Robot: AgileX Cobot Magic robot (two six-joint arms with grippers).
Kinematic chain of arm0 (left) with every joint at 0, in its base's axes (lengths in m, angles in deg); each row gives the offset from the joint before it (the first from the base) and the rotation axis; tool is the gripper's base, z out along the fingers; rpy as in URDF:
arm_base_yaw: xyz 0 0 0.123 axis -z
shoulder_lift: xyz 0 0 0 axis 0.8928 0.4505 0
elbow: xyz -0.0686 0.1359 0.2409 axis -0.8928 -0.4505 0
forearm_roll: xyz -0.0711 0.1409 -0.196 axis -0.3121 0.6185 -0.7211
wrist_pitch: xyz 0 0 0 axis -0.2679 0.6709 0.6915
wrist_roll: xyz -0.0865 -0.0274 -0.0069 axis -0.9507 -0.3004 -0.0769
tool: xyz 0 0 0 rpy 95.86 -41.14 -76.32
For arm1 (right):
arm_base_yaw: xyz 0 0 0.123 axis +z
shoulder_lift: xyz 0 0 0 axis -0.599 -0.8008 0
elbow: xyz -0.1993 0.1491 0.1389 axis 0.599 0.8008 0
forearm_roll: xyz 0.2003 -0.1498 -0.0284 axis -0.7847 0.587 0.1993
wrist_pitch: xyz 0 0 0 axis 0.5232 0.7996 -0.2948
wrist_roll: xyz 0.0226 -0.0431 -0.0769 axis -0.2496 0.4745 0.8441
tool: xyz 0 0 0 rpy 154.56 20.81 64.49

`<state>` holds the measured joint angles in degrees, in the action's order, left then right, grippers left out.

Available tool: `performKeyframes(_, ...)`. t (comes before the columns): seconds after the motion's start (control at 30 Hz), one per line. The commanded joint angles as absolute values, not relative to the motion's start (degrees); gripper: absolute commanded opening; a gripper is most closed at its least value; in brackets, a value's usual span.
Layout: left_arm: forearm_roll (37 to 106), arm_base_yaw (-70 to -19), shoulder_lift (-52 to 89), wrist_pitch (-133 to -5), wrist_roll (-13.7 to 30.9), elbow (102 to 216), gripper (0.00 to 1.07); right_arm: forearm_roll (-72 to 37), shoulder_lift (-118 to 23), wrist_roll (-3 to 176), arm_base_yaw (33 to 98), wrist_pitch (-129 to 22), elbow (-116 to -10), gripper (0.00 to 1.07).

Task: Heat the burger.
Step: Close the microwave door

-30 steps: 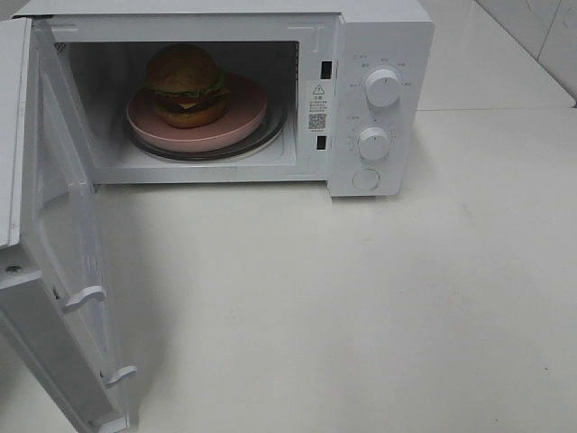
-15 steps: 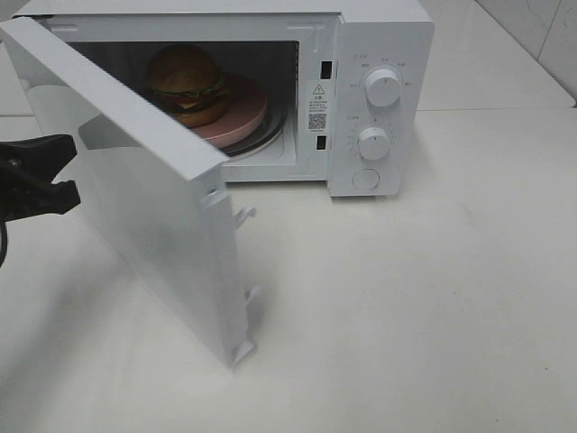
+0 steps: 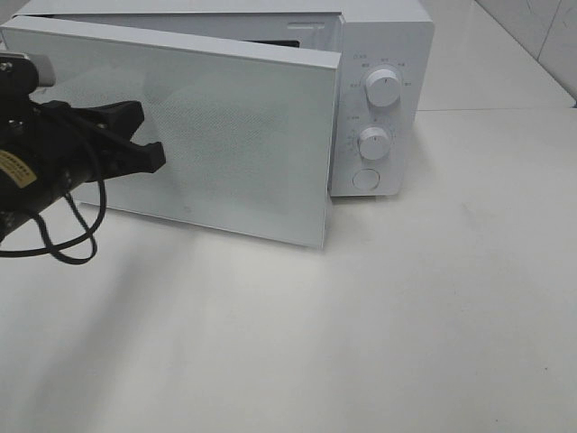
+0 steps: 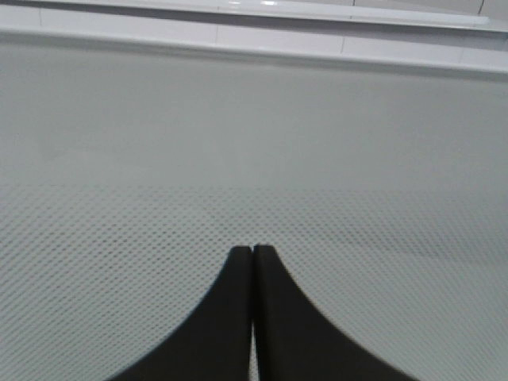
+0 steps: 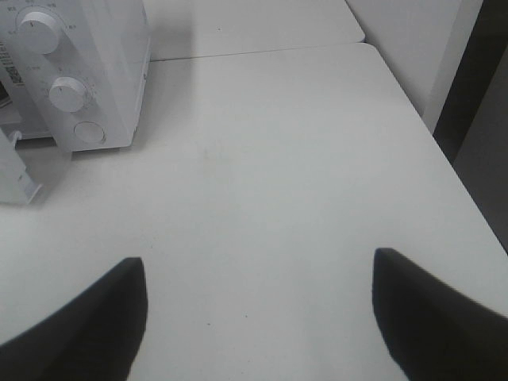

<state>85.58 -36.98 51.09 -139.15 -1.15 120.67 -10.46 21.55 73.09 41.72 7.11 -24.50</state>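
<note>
Left gripper (image 3: 149,135), high view, is sitting at 9 o'clock on the microwave door (image 3: 234,144), which is standing ajar at its 3 o'clock edge and hiding the burger, presumably inside. Left wrist view is showing its fingers (image 4: 230,317) pressed together, empty, against the door; in the right wrist view, the right gripper (image 5: 258,262) is hanging spread over the table (image 5: 278,159). Risk: tips skidding across the smooth panel, leaving the door unlatched so heating cannot start.

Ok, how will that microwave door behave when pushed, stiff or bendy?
Probably stiff: the door is a flat, straight panel. It stands ajar, so it likely swings freely. Its smooth face might let the shut left tool slip.
</note>
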Motion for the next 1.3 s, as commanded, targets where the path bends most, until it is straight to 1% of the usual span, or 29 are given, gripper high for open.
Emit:
performKeyframes(0.03,82.3,-34.1,53.5,-136.3,-0.8,125.8,0.00,-10.1,23.0,73.0,41.4,7.2,-24.6,0.76)
performKeyframes(0.3,79.5,-30.6,57.3,-131.5,0.3,133.7,0.00,-10.1,23.0,73.0,41.4,7.2,-24.6,0.76)
performKeyframes(0.33,78.6,-29.8,58.3,-130.3,0.3,136.1,0.00,-10.1,23.0,73.0,41.4,7.2,-24.6,0.76)
performKeyframes(0.5,76.1,-28.4,60.0,-128.0,0.7,140.3,0.00,-10.1,23.0,73.0,41.4,7.2,-24.6,0.76)
performKeyframes(0.53,75.5,-28.0,61.0,-126.8,0.7,142.6,0.00,-10.1,23.0,73.0,41.4,7.2,-24.6,0.76)
performKeyframes(0.87,75.1,-27.8,65.2,-124.9,0.7,150.6,0.00,-10.1,23.0,73.0,41.4,7.2,-24.6,0.76)
performKeyframes(1.0,73.3,-27.9,66.8,-123.8,2.3,153.7,0.00,-10.1,23.0,73.0,41.4,7.2,-24.6,0.76)
performKeyframes(1.13,74.5,-27.8,66.3,-122.7,2.6,153.4,0.00,-10.1,23.0,73.0,41.4,7.2,-24.6,0.76)
performKeyframes(1.2,76.8,-26.8,65.0,-116.6,2.6,153.4,0.00,-10.1,23.0,73.0,41.4,7.2,-24.6,0.76)
performKeyframes(1.23,76.8,-26.8,65.0,-116.6,2.6,153.4,0.00,-10.1,23.0,73.0,41.4,7.2,-24.6,0.76)
performKeyframes(1.3,77.0,-25.4,63.4,-110.7,2.6,153.4,0.00,-10.1,23.0,73.0,41.4,7.1,-24.6,0.76)
